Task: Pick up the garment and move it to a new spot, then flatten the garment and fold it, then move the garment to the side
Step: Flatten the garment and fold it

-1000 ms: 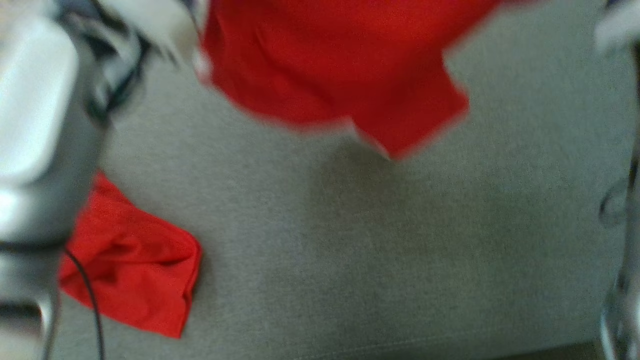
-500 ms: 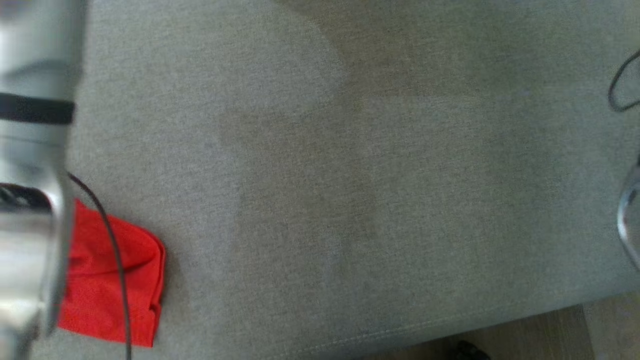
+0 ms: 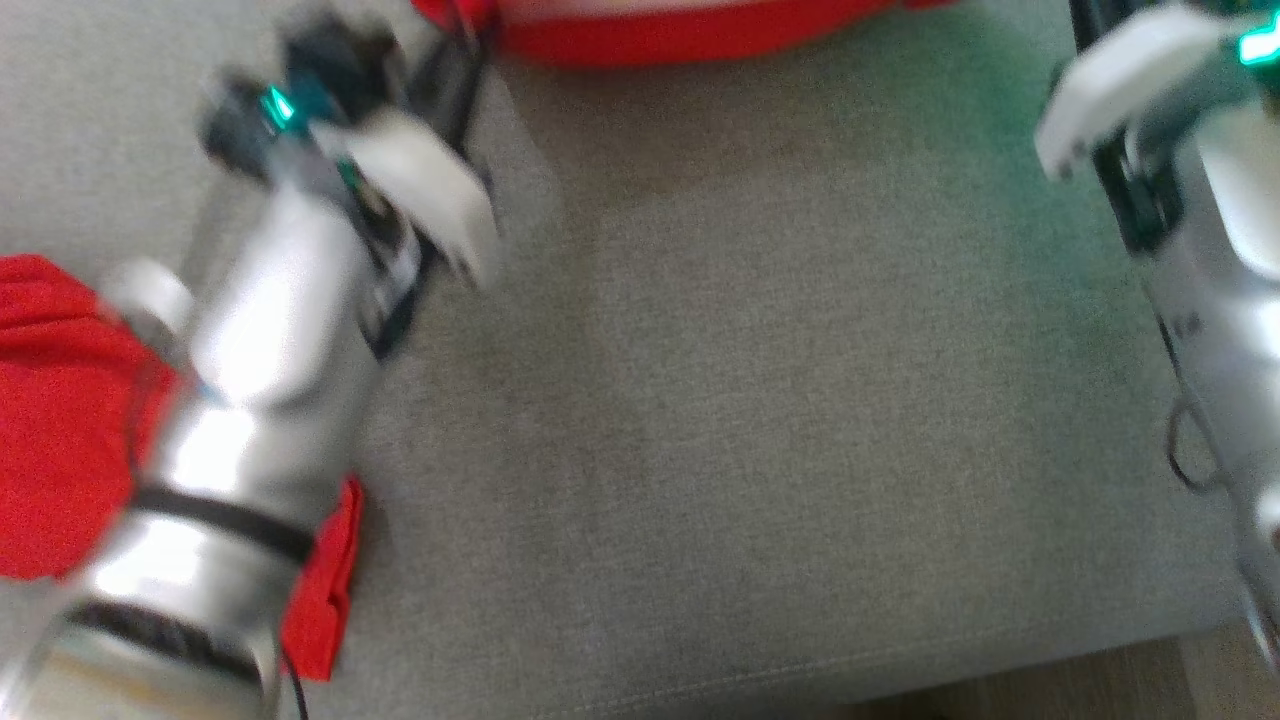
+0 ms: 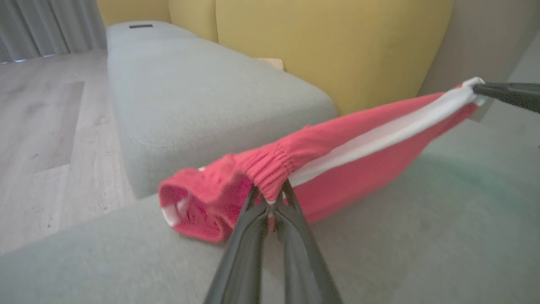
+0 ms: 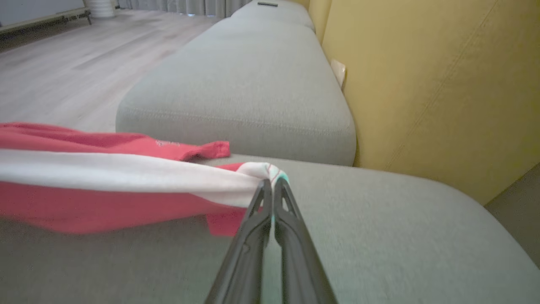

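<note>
Surroundings. I work over a grey seat cushion (image 3: 800, 420). A second grey cushion (image 4: 190, 93) sits next to it, upper left in the left wrist view. A yellow backrest (image 5: 443, 84) fills the right side of the right wrist view. The left wrist view has wood floor (image 4: 46, 118) along its left side and a grey curtain (image 4: 50, 25) in its upper left corner. A separate red cloth (image 3: 60, 420) lies crumpled at the left edge of the head view, partly hidden behind my left forearm (image 3: 270, 330).

Garment (image 4: 358, 139). It is red with a white band and is strung between my two end effectors. In the head view it shows as a strip at the top centre edge. In the left wrist view it runs from lower centre to upper right. A loose end bunches low at the left of my fingers and appears to rest on the cushion.

Left end effector (image 4: 270, 198). The fingers are clamped on the gathered elastic edge of the garment.

Right end effector (image 5: 271, 182). The fingers are pressed together on the end of the white band.

Pose. In the head view my left forearm slants from the lower left up toward top centre and is blurred. My right forearm (image 3: 1230, 260) runs down the right edge, with its wrist in the upper right corner. A green light shows at each wrist.
</note>
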### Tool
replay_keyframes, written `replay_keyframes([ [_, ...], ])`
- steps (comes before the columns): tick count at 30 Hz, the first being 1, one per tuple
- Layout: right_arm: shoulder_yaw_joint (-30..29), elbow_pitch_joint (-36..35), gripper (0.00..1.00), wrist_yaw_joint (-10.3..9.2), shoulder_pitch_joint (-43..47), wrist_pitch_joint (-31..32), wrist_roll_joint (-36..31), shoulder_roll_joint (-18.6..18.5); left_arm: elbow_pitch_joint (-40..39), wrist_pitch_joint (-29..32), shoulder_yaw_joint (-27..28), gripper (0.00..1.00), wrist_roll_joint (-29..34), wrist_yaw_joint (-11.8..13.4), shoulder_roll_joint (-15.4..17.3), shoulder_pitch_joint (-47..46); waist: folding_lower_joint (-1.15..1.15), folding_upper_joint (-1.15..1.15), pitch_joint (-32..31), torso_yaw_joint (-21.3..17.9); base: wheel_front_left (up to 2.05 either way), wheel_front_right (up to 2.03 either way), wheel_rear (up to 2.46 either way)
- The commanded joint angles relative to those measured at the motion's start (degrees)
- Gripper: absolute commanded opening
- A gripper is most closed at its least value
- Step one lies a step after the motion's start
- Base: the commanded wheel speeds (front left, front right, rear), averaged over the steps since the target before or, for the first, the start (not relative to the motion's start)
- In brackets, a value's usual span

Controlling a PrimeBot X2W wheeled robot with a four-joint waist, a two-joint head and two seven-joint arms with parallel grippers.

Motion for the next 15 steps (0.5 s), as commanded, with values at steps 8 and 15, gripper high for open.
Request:
replay_keyframes([
  [8,11.59,-11.96,0.00,0.37,13.96,5.70,13.96,-11.62,-8.11,-0.69,-6.59,0.00,-1.56,0.02,3.40,13.20,0.00,0.00,-6.02,1.72,0.00,0.00,0.00],
  [15,14.10,-20.08,0.00,0.37,24.05,10.54,20.19,-19.50,-11.23,-0.69,-10.45,0.00,-1.36,0.02,4.25,19.88,0.00,0.00,-10.14,1.89,0.00,0.00,0.00],
])
